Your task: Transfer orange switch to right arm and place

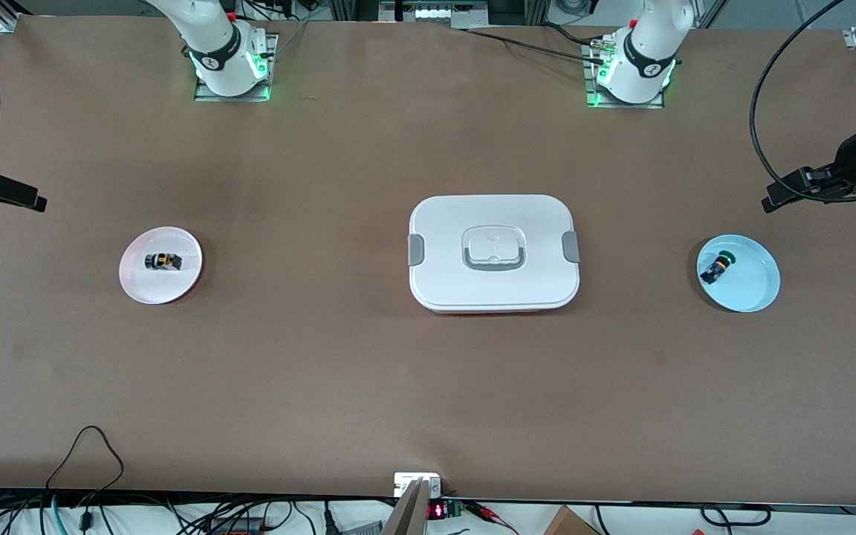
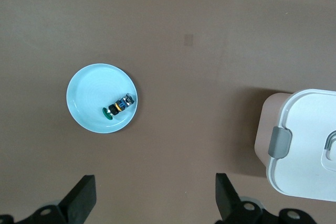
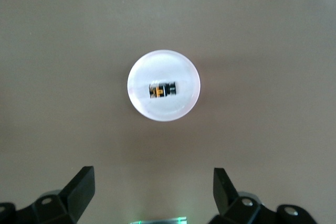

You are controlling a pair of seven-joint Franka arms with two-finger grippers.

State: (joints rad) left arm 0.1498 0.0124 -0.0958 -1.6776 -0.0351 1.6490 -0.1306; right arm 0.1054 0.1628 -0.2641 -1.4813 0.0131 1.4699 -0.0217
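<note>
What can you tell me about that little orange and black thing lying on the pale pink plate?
The orange switch is a tiny black cylinder with an orange-yellow band, plastic by its look. It lies on its side near the middle of the pale pink plate, toward the right arm's end of the table. Only the plate touches it.

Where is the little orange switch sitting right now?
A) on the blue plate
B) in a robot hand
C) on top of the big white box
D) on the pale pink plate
D. The orange switch lies on the pale pink plate toward the right arm's end of the table, and no robot hand is touching it.
</note>
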